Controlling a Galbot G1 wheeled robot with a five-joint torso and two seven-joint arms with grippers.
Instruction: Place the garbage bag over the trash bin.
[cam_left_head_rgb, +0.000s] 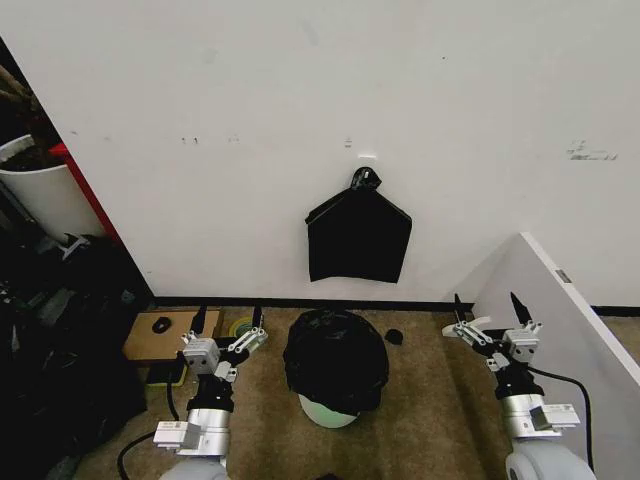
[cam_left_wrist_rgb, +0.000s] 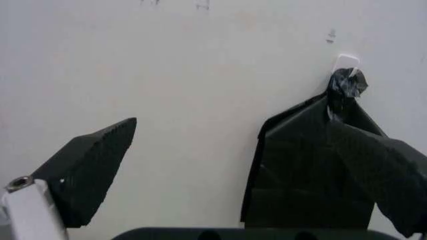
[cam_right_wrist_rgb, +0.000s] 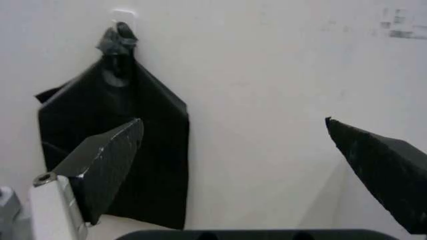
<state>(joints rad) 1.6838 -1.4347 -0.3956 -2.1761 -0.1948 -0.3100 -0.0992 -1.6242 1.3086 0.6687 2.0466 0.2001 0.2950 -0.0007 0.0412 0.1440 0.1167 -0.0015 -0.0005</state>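
Garbage bag (cam_left_head_rgb: 336, 359) over trash bin (cam_left_head_rgb: 327, 413)

Even bright light; wrist views softly blurred.

A flat black bundle (cam_left_head_rgb: 358, 240) hung centre-frame on the white wall (cam_left_head_rgb: 200, 100); a taller white bin (cam_left_head_rgb: 40, 190) stood upper left.

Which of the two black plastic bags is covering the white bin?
The loose, crinkly black garbage bag on the round white trash bin; the flat knotted black bundle hangs on the wall.
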